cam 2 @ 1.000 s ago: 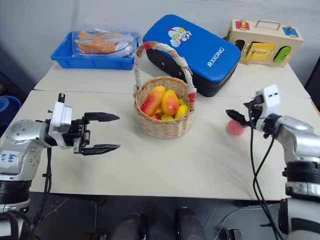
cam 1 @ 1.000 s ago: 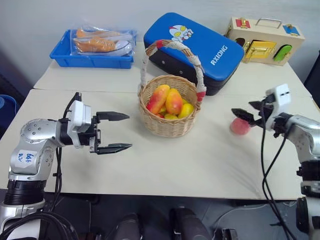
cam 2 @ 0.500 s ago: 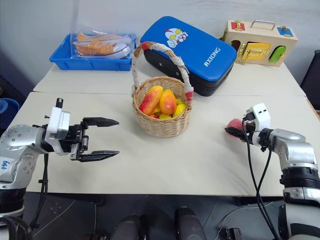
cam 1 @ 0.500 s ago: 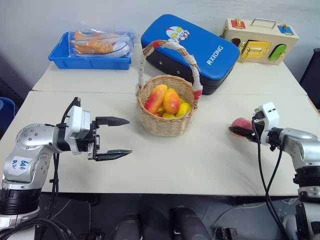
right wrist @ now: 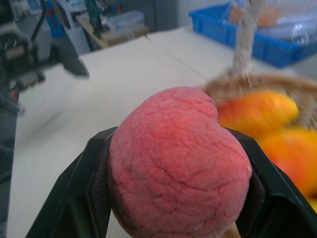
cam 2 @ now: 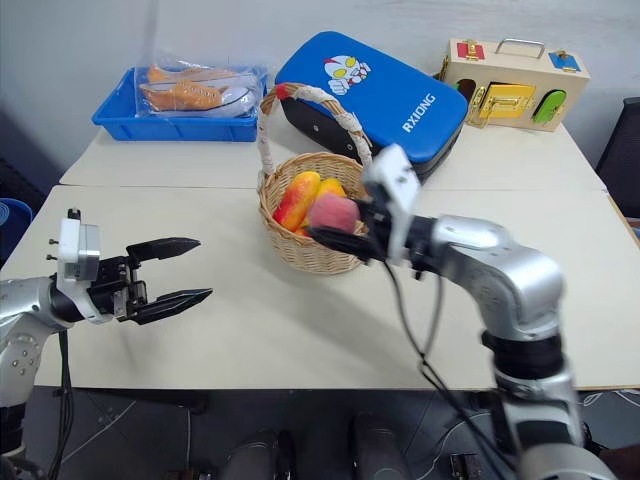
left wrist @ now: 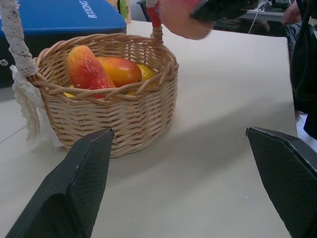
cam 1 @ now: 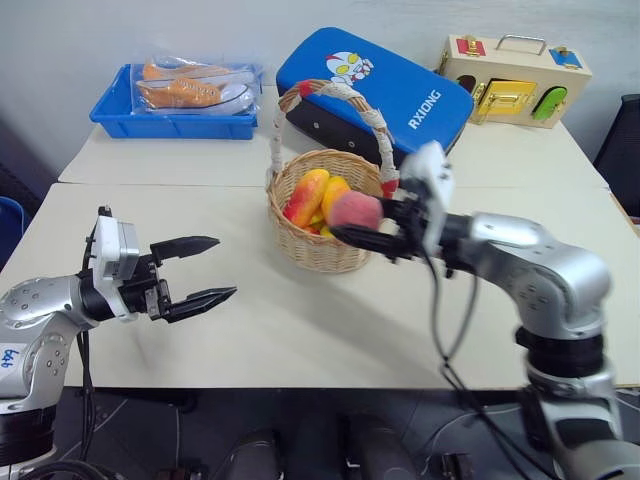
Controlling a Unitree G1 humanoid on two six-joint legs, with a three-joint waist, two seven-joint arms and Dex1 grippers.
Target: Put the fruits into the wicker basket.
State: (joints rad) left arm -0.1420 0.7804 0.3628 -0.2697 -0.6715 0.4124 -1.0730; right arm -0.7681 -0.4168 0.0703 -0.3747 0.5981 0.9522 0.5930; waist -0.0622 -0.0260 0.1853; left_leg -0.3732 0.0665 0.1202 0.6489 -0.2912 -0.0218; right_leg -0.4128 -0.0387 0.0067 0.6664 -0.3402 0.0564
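Peach (cam 1: 354, 210), the last fruit, is clamped in the right gripper (cam 1: 372, 227) over the near rim of the wicker basket (cam 1: 310, 250) holding both mangoes; next, carry it inward and release, while the left gripper (cam 1: 200, 270) waits open beside the basket.

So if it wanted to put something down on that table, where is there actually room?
The front of the table is bare, between the open left gripper and the right arm. The stretch right of the wicker basket is bare too. The back is crowded: blue tray, blue pad, wooden box. The basket already holds fruit, with the peach at its rim.
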